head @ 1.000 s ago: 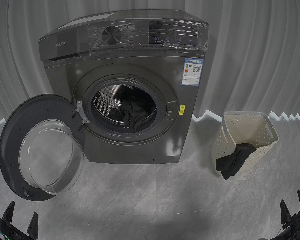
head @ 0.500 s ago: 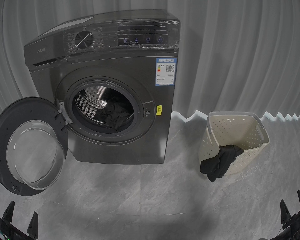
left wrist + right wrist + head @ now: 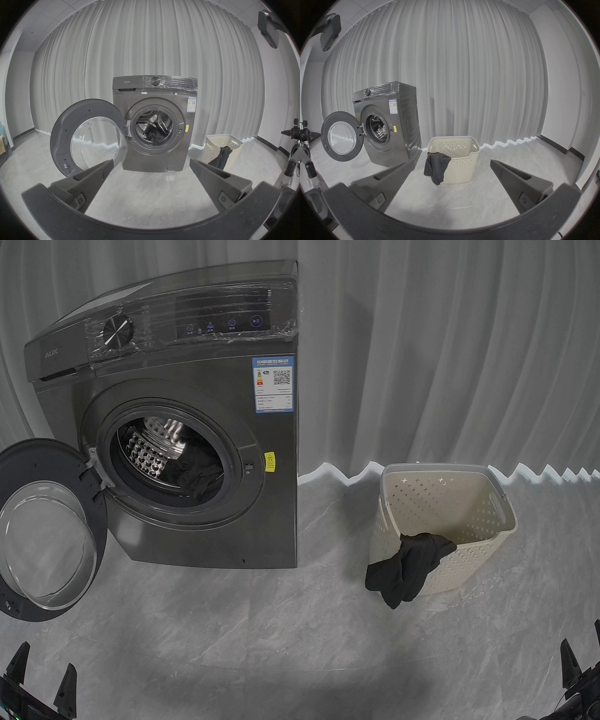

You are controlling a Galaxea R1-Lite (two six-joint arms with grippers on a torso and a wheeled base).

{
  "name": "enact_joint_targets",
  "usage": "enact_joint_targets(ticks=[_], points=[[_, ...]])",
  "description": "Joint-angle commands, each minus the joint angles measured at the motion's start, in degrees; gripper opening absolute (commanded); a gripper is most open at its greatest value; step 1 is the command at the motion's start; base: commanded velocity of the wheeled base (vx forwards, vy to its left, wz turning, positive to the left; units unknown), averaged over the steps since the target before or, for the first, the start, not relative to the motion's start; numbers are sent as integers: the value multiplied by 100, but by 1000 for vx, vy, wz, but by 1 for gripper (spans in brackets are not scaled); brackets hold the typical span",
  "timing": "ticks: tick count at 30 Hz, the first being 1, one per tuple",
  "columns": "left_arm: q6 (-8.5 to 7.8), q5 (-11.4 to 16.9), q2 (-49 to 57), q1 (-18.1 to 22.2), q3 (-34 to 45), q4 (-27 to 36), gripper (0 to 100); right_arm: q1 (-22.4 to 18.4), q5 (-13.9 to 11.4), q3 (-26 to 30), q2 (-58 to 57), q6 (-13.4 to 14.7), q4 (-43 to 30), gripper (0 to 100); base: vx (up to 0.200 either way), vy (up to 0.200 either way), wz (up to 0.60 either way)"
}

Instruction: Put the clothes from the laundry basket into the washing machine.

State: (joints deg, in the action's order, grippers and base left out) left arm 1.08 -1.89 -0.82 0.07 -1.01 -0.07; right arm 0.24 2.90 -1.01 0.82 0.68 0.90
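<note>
Grey floor [image 3: 300, 627]; L claw [image 3: 150, 162], R claw [image 3: 451, 162] low, facing fwd, both spread wide, empty

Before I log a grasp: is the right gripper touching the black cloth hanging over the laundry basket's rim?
Apart. The right wrist view shows bare floor between the open right gripper and the black cloth draped on the laundry basket.

Left tool [image 3: 150, 160] and right tool [image 3: 450, 162] have dark grey wedge-shaped fingers [image 3: 90, 178] with screws
</note>
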Motion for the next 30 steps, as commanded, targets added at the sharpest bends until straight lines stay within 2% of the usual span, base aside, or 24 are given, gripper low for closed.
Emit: enact_joint_targets(ticks=[1, 19, 30], points=[[6, -4, 82, 1, 101, -1, 100, 2, 0, 101, -82, 2, -2, 100, 0, -200, 0], [-12, -4, 82, -7, 101, -1, 100, 2, 0, 101, -82, 2, -2, 100, 0, -200, 0], [-65, 13, 82, -7, 101, -1, 100, 2, 9, 101, -82, 28, -11, 100, 0, 0, 0]])
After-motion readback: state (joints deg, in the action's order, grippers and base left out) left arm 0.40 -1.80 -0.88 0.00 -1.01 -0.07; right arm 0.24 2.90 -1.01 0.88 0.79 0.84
